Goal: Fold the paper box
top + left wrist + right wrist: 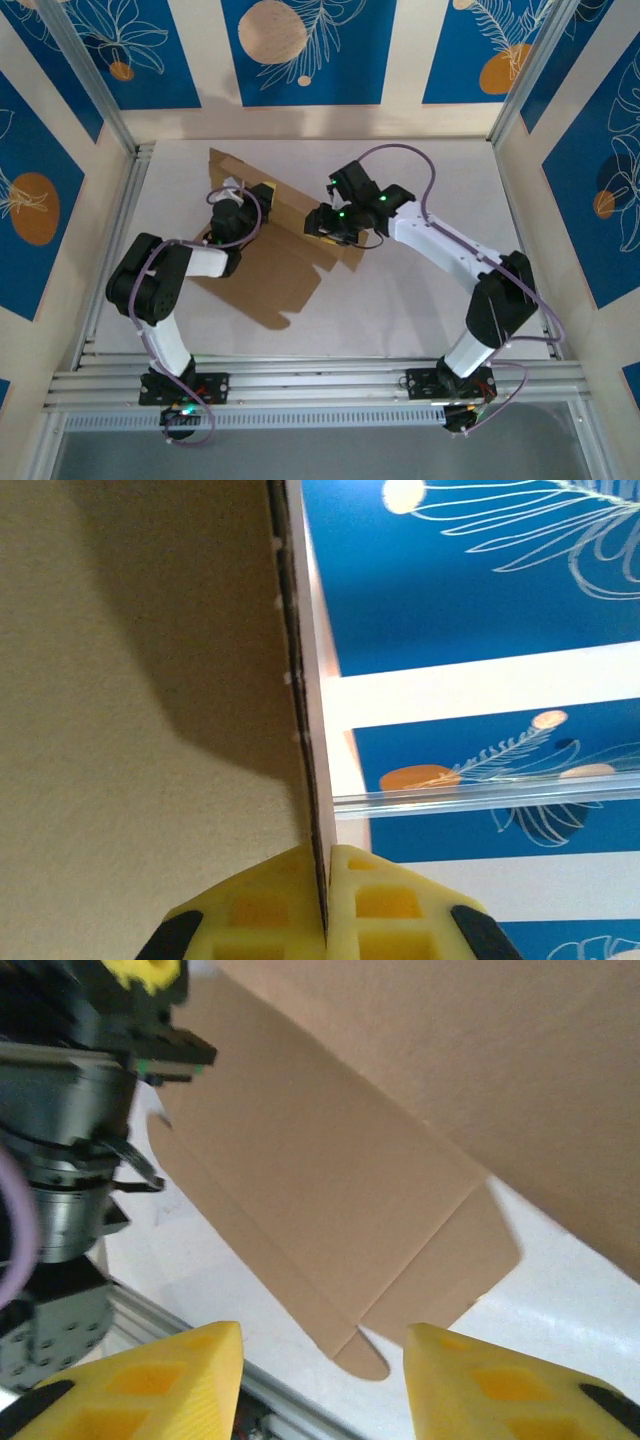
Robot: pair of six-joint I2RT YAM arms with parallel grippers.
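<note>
The paper box point(265, 280) is a flat brown cardboard sheet with creases and flaps. It lies partly on the white table, with its far part lifted and tilted. My left gripper point(238, 200) holds it at the left. In the left wrist view the yellow fingers point(270, 910) are shut on the thin edge of the paper box point(130, 730), which rises straight up between them. My right gripper point(325, 225) hovers at the sheet's right side. Its jaws stand open in the right wrist view point(322, 1380), with nothing between them, above the creased panel of the paper box point(330, 1190) and a rounded tab.
The white table point(420, 300) is walled by blue patterned panels and aluminium posts. A metal rail point(320, 380) runs along the near edge by both arm bases. The black left arm point(60, 1160) stands close to the sheet in the right wrist view.
</note>
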